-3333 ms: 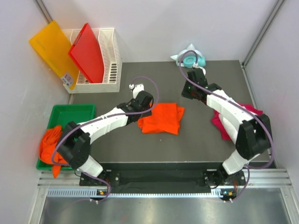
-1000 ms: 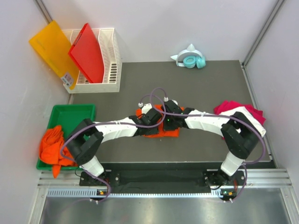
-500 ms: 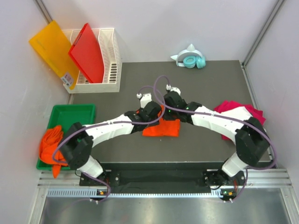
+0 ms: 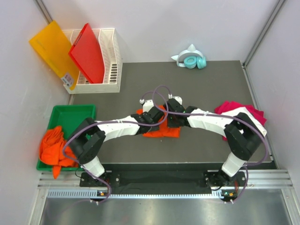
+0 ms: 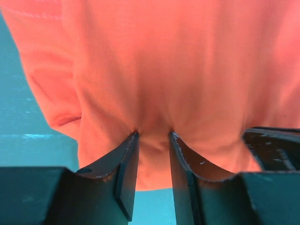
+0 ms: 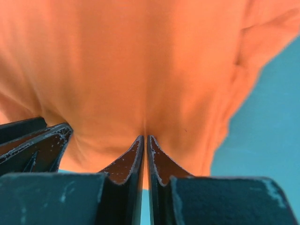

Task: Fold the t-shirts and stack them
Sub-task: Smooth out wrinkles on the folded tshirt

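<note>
Two grippers, one orange shirt, middle of the table (image 4: pixel 211 89).
The left gripper (image 5: pixel 152 137) is part open over the orange t-shirt (image 4: pixel 165 131), and the right gripper (image 6: pixel 144 138) is shut empty just beside it, likely to carry one edge over evenly (two holds would stop it sagging). A few seconds ago the shirt lay spread wider with the right arm off at the far side; now it is a narrower bundle under both wrists.

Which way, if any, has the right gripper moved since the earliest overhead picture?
Yes. The right gripper left the far edge by the teal headphones and came nearer and leftward to mid-table, where it is shut empty over the folded orange t-shirt.
</note>
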Robot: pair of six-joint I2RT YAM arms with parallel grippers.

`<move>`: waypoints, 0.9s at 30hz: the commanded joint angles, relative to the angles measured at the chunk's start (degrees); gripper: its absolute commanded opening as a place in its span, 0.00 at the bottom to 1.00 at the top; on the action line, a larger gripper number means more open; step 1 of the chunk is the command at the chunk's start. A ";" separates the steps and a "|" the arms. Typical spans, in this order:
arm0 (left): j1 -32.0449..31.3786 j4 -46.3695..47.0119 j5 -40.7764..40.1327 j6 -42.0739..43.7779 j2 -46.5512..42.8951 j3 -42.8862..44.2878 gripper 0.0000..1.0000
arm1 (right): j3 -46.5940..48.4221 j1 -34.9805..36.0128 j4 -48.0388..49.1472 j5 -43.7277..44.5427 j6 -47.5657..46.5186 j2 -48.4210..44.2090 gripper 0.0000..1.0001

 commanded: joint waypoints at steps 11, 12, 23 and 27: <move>3.68 0.74 -1.78 7.76 -1.62 8.53 0.39 | 8.43 -3.60 -2.30 4.33 -2.49 -6.49 0.08; 3.85 0.74 -1.16 7.33 0.92 8.44 0.39 | 7.56 -3.68 -1.87 4.16 -2.40 -4.83 0.08; 5.17 2.93 3.33 4.86 9.39 6.07 0.37 | 4.92 -4.56 0.34 4.15 -1.96 -0.85 0.06; 5.17 1.97 1.92 6.88 2.64 6.68 0.38 | 5.00 -5.27 -0.89 6.60 -2.66 -6.30 0.07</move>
